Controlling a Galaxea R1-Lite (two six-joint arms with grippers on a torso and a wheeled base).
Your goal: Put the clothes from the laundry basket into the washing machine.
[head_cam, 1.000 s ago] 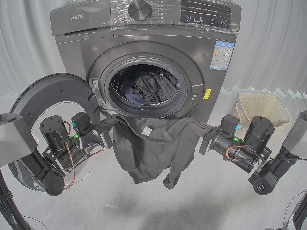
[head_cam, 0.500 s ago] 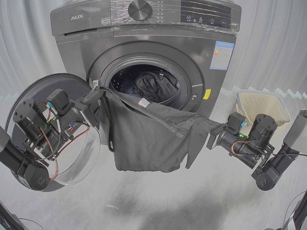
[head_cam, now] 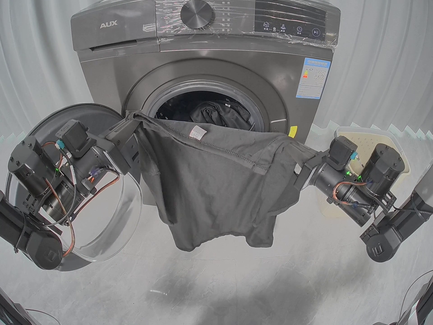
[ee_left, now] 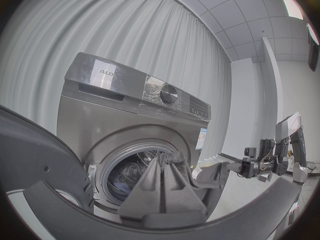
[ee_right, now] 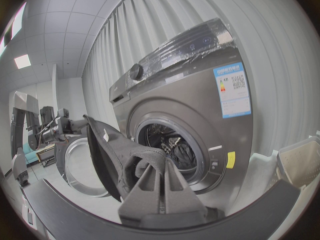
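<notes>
Washing machine [head_cam: 203,68]: metallic dark grey, with black control panel [head_cam: 288,21] and silver dial [head_cam: 196,13]. On its front, blue-and-white sticker [head_cam: 313,78] and small yellow sticker [head_cam: 292,132].
Shirt [head_cam: 212,177]: plain charcoal, white neck tag [head_cam: 197,133].
Clothes [head_cam: 221,113] in drum: dark grey.
Laundry basket [ee_right: 300,160]: cream, dotted with small holes.
Curtain [head_cam: 383,46]: pale grey.
Floor [head_cam: 225,285]: light grey, faintly mottled.

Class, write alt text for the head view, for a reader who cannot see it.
The left gripper and right gripper hold a dark grey garment stretched between them before the open washing machine. Dark clothes lie inside; its door hangs open at left, a cream laundry basket stands at right.
</notes>
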